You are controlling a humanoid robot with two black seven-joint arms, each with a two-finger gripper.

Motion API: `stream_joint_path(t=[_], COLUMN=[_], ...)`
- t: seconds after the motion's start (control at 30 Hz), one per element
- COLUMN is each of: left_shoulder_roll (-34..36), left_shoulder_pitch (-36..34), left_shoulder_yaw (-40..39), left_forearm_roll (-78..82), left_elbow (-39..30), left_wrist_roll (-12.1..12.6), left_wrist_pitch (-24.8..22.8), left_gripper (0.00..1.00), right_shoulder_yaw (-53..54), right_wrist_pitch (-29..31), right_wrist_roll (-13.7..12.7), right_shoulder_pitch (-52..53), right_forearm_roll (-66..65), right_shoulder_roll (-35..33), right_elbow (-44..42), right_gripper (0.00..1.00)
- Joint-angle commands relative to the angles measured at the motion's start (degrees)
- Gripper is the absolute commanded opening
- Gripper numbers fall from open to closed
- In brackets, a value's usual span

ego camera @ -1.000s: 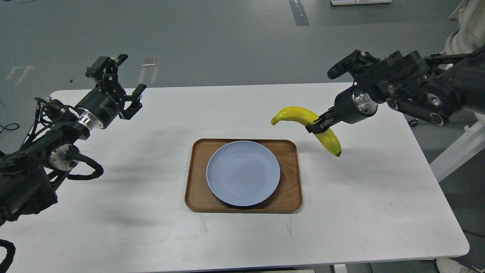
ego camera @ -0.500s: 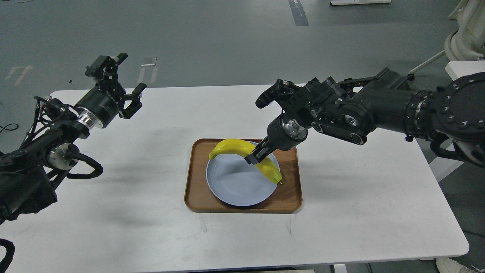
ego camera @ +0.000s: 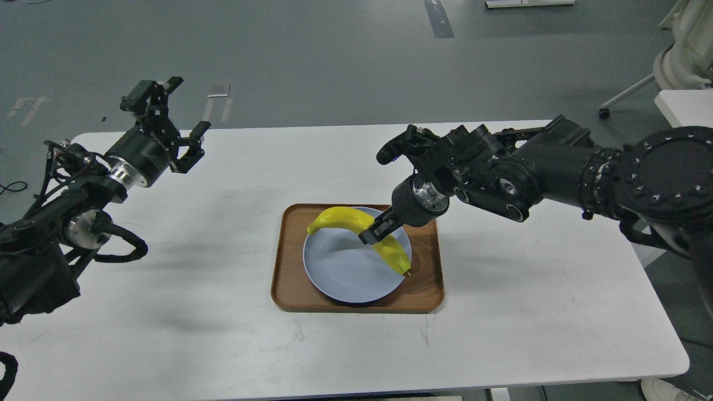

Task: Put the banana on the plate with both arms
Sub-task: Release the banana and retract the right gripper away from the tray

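Banana (ego camera: 356,231) pinched at its middle by the right claw (ego camera: 374,232), tilted over the plate (ego camera: 345,267), dark tip near the rim. Left claw (ego camera: 167,125) wide open, holding nothing, far off above the counter (ego camera: 529,312). Probably light, smooth, a bit soft, so easy to bruise; middle looked best to grab.

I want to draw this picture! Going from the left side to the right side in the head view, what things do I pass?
Left gripper → wooden tray's left edge → banana's stem end → right gripper clamping the banana → banana's dark tip → right arm's big round joint.
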Motion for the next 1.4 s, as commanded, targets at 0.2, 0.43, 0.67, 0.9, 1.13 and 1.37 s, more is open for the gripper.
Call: stream_joint_path(t=[0.2,0.43,0.67,0.9,1.13,1.37], left_shoulder_roll=[0.34,0.17,0.34,-1.32,-4.05,-5.98], left_shoulder_pitch=[0.01,-0.08,0.01,0.19,0.19,0.54], left_shoulder_yaw=[0.0,0.0,0.0,0.09,0.18,0.26], left_forearm_roll=[0.0,0.0,0.0,0.08,0.17,0.44], left_elbow=[0.01,0.01,0.01,0.18,1.06,1.85], left_wrist_roll=[0.0,0.0,0.0,0.0,0.0,0.0], left_wrist_pitch=[0.0,0.0,0.0,0.0,0.0,0.0], left_gripper=[0.97,0.98,0.98,0.97,0.98,0.98], right_shoulder_yaw=[0.36,2.2,19.93,40.95,55.28,58.9], right_wrist_pitch=[-0.14,-1.63,-2.42,-2.42,-2.42,-2.42], right_wrist_roll=[0.0,0.0,0.0,0.0,0.0,0.0], right_shoulder_pitch=[-0.65,0.4,-4.93,-21.29,-33.24,-37.48], right_forearm_roll=[1.68,6.07,21.59,35.69,43.33,44.31], right_shoulder_roll=[-0.01,-1.49,-17.04,-24.17,-25.32,-25.14], right_elbow=[-0.2,-0.2,-0.02,0.15,-0.02,-0.2], right_gripper=[0.76,0.97,1.0,1.0,1.0,1.0])
